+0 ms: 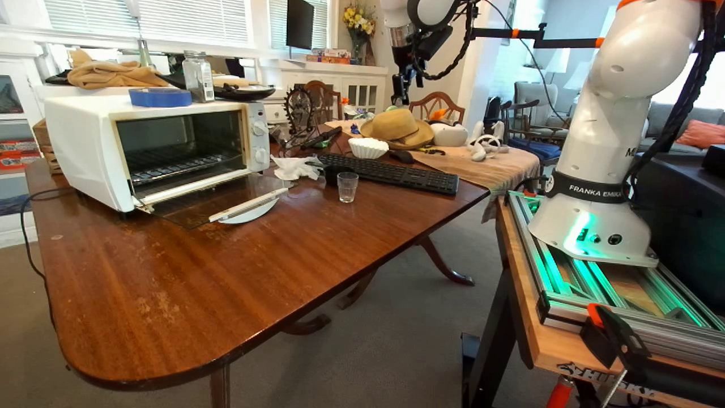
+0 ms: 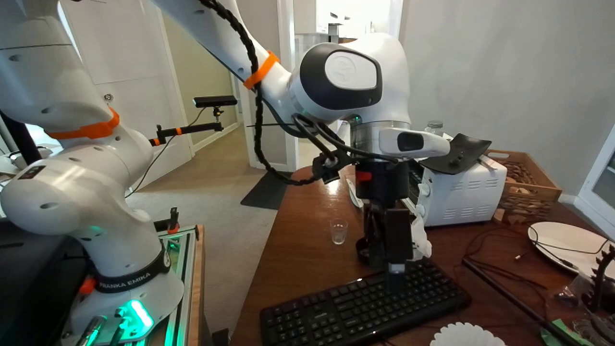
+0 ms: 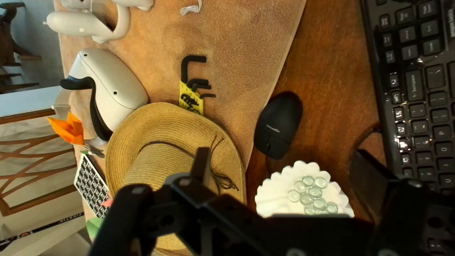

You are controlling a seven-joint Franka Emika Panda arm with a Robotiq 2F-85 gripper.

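Okay so the gripper (image 3: 286, 165) hangs above the table (image 3: 330, 89) with its jaws spread wide apart. In the wrist view the bowl (image 3: 273, 193) shows between them, glass pebbles (image 3: 314, 192) inside. It's sitting between the hat (image 3: 160, 163) and keyboard (image 3: 419, 89), mouse (image 3: 279, 124) near it.

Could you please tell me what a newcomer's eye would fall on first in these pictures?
A newcomer would probably notice the big white robot arm first, leaning over the table in an exterior view, its open gripper pointing down. Next might come the white toaster oven on the table, its glass door lowered. In the wrist view, a wide straw hat beside a white scalloped bowl of clear pebbles stands out.
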